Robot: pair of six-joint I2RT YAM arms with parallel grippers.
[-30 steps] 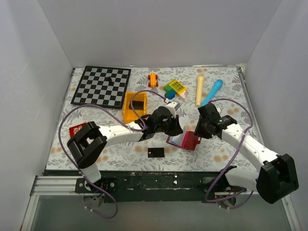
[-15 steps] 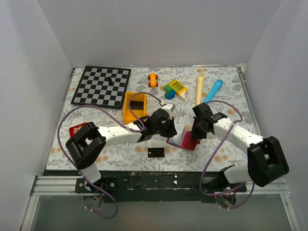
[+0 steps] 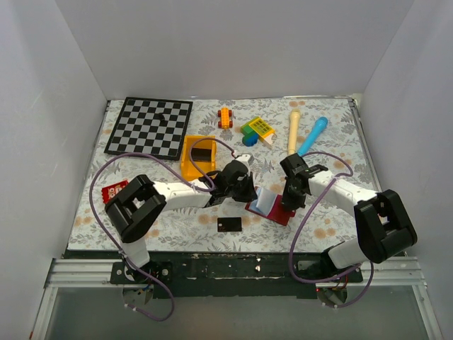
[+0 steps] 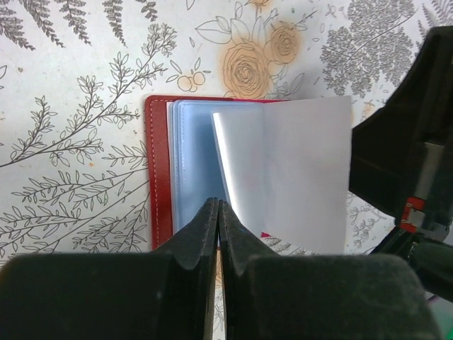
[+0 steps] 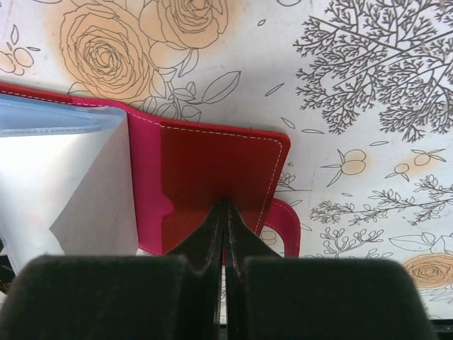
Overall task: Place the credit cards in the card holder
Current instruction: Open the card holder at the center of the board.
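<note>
The card holder (image 3: 282, 214) lies open on the floral table between both arms, maroon covers spread and a pale pocket leaf standing up in the middle. My left gripper (image 3: 250, 195) is shut just above the pale blue pocket leaves (image 4: 190, 152), beside the maroon left cover (image 4: 158, 177). My right gripper (image 3: 289, 201) is shut against the face of the maroon right cover (image 5: 212, 166), with the snap tab (image 5: 289, 227) just to its right. One black credit card (image 3: 228, 224) lies flat on the table in front of the holder. A dark rectangle (image 3: 202, 153) lies inside the yellow bin.
The yellow bin (image 3: 188, 170) stands just behind the left gripper. A checkerboard (image 3: 150, 126) lies at the back left. A toy car (image 3: 225, 117), coloured blocks (image 3: 258, 129), a cream stick (image 3: 293, 132) and a blue marker (image 3: 312, 135) lie at the back. A red packet (image 3: 113, 190) lies at the left edge.
My right arm came down onto the holder and its jaws closed against the right cover. The holder now lies wider open with a pale leaf showing. The left gripper moved lower.
</note>
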